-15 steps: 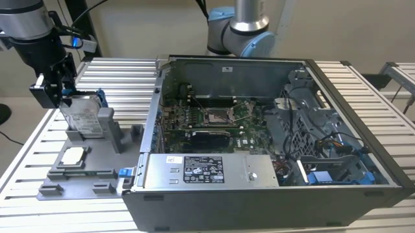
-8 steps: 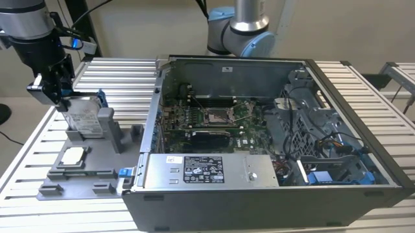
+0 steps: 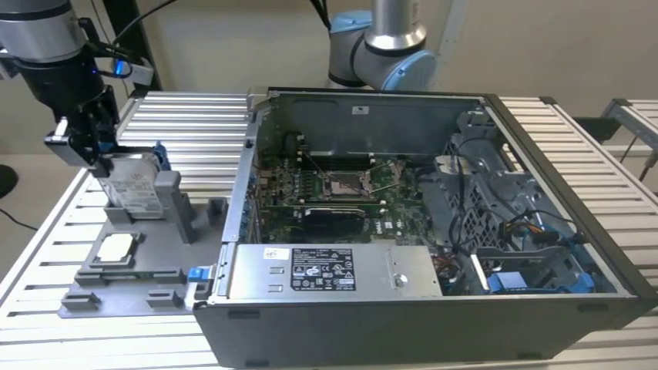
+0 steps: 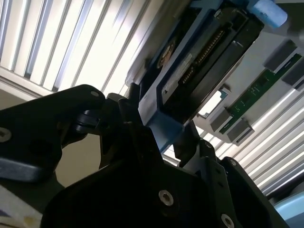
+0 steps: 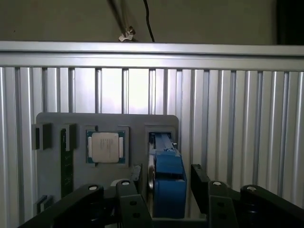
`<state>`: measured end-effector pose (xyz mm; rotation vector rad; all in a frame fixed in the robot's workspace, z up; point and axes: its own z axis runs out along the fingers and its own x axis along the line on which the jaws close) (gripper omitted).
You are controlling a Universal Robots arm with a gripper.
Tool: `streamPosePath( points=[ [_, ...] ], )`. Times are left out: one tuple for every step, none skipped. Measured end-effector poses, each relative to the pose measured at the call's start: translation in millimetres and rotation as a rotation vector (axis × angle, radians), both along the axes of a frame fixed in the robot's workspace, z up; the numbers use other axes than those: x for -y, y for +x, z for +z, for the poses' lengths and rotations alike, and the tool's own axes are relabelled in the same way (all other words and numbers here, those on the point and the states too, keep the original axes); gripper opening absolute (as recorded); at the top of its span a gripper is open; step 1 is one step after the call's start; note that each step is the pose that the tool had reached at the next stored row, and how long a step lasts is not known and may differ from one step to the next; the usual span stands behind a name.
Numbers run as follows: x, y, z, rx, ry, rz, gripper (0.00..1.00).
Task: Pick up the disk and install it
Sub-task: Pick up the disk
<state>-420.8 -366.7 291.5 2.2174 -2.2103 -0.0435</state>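
We count one gripper [image 3: 100,158], its two fingers [image 5: 199,183] open around the blue end of the one disk [image 3: 134,189]. The disk stands upright in the grey holder [image 3: 123,289], at nine o'clock from the one open computer case [image 3: 411,327] in the exterior view. One chip [image 3: 113,247] lies at six o'clock from the disk. The holder's slot hides the disk's lower edge.

Robotics lab or test bench, by the look of it. A ribbed aluminium-profile table [image 3: 185,116] carries an opened computer case [image 3: 411,320] with its board exposed, beside a grey jig plate [image 3: 77,304] seating the disk [image 3: 134,189] and a bare chip [image 3: 113,245]. An industrial robot arm [image 3: 386,58] stands behind, against plain walls with loose cabling.
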Motion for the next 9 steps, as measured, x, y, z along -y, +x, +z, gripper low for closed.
streamPosePath(
  points=[
    [0.0,0.0,0.0,0.0047,0.0000,0.003,1.00],
    [0.0,0.1,0.0,0.0086,0.0000,0.005,1.00],
    [0.0,0.2,0.0,0.0117,0.0000,0.007,1.00],
    [0.0,0.3,0.0,0.0142,0.0000,0.009,1.00],
    [0.0,0.4,-0.2,0.0147,0.0002,0.010,1.00],
    [0.0,0.4,-0.2,0.0147,0.0001,0.010,1.00],
    [0.0,0.4,-0.2,0.0147,0.0001,0.010,1.00],
    [0.0,0.4,-0.1,0.0147,0.0001,0.010,1.00],
    [0.0,0.4,-0.2,0.0147,0.0001,0.010,1.00]
  ],
)
